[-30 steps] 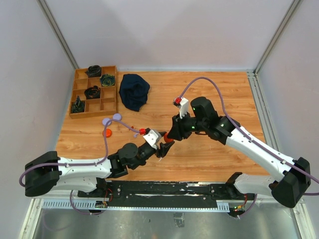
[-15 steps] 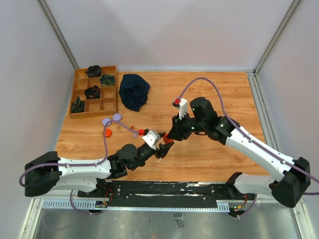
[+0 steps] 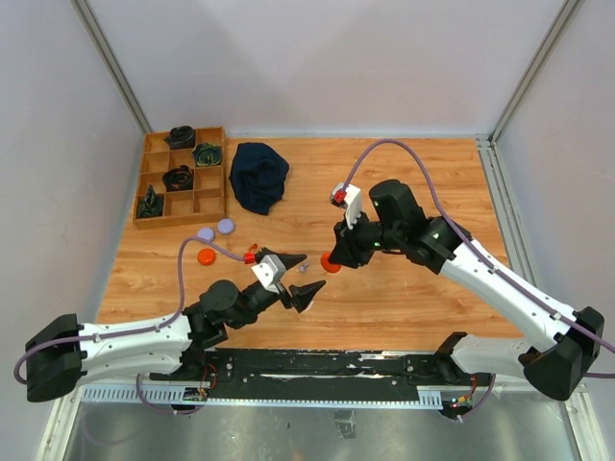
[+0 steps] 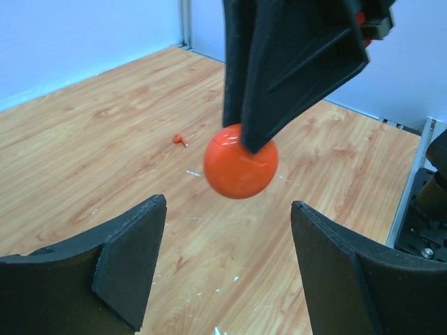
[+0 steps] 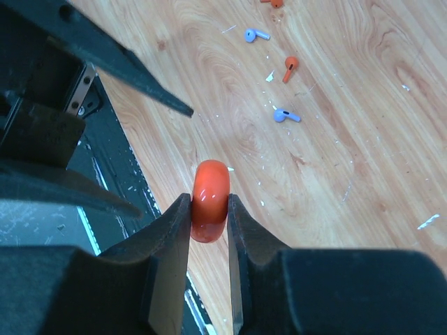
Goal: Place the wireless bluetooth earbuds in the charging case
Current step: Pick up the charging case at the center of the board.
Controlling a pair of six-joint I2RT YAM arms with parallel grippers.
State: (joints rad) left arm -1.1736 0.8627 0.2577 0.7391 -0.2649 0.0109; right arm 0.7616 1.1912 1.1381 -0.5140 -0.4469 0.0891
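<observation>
"Grippers?"
"The right gripper [image 5: 209,202] pinches the orange case [image 5: 210,180]. The left gripper [image 3: 306,281] gapes wide and empty, facing it."
"Earbuds [image 5: 283,115]?"
"Loose on the table [image 3: 404,173], at nine o'clock of the case. Discs [image 3: 206,256] and a dark cloth [image 3: 259,178] lie at ten to eleven o'clock of the left gripper."

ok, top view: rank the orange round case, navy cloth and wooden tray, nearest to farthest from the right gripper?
1. orange round case: clamped between the jaws of the right gripper, mid-table.
2. navy cloth: to its left, toward the back.
3. wooden tray: farthest, in the back-left corner.
</observation>
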